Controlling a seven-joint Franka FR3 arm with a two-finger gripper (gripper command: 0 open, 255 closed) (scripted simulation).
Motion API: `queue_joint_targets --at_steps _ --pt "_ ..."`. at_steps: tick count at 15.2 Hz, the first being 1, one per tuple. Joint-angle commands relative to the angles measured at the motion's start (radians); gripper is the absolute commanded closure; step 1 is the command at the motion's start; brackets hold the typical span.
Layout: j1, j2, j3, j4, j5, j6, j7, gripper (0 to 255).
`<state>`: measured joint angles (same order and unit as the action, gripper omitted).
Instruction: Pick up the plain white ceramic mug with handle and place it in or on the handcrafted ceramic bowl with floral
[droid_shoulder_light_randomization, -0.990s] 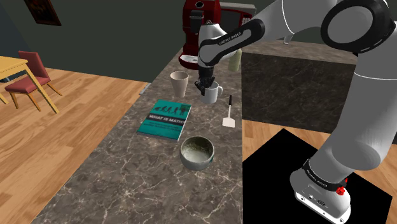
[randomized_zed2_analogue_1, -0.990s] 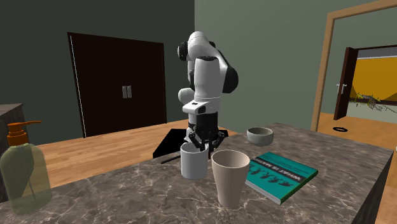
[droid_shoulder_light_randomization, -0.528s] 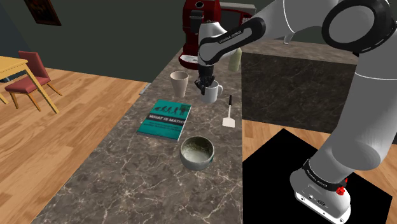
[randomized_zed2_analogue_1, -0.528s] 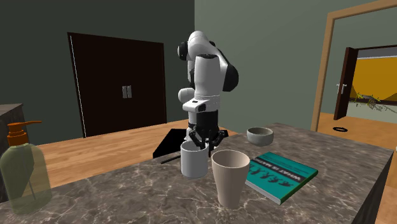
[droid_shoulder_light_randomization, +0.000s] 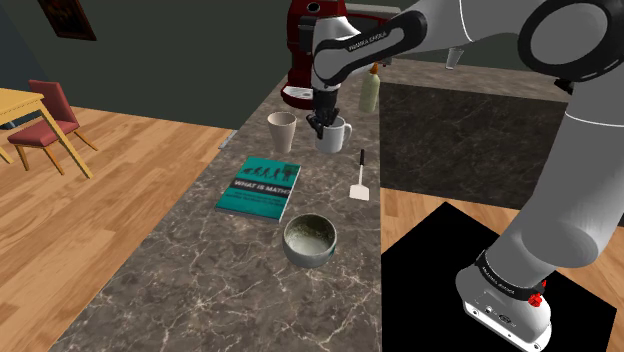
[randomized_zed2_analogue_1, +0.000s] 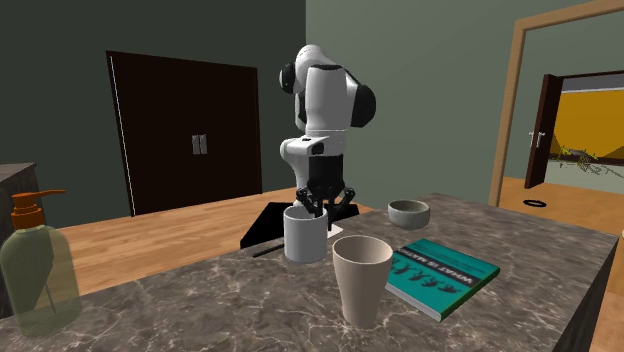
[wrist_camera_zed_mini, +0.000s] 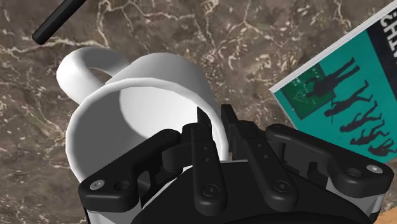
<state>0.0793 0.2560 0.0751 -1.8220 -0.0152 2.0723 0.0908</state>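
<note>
The white mug (droid_shoulder_light_randomization: 334, 136) with a handle hangs just above the dark marble counter (droid_shoulder_light_randomization: 200, 290), with my gripper (droid_shoulder_light_randomization: 320, 122) shut on its rim. In the wrist view one finger is inside the mug (wrist_camera_zed_mini: 146, 108) and the other outside, pinching the wall at the gripper (wrist_camera_zed_mini: 218, 130). The second exterior view has the mug (randomized_zed2_analogue_1: 305, 235) hanging below the gripper (randomized_zed2_analogue_1: 322, 205), beside the beige cup. The grey-green bowl (droid_shoulder_light_randomization: 309, 240) sits nearer the stand, near the counter's edge, and appears as the bowl (randomized_zed2_analogue_1: 408, 212) behind the book.
A teal book (droid_shoulder_light_randomization: 259, 187) lies between mug and bowl. A beige cup (droid_shoulder_light_randomization: 282, 131) stands close beside the mug. A spatula (droid_shoulder_light_randomization: 360, 178) lies towards the counter's edge. A red coffee machine (droid_shoulder_light_randomization: 320, 40) and a soap bottle (droid_shoulder_light_randomization: 370, 92) stand behind.
The gripper has risen with the mug in it; the mug has left the counter and now hangs a little higher. Nothing else moved.
</note>
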Motion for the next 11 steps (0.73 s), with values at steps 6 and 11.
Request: queue_joint_targets --at_steps 6,11 --pt "-0.001 -0.028 0.000 0.058 0.003 -0.086 -0.003 255" --pt "-0.001 -0.043 0.001 0.106 0.004 -0.148 -0.004 255"
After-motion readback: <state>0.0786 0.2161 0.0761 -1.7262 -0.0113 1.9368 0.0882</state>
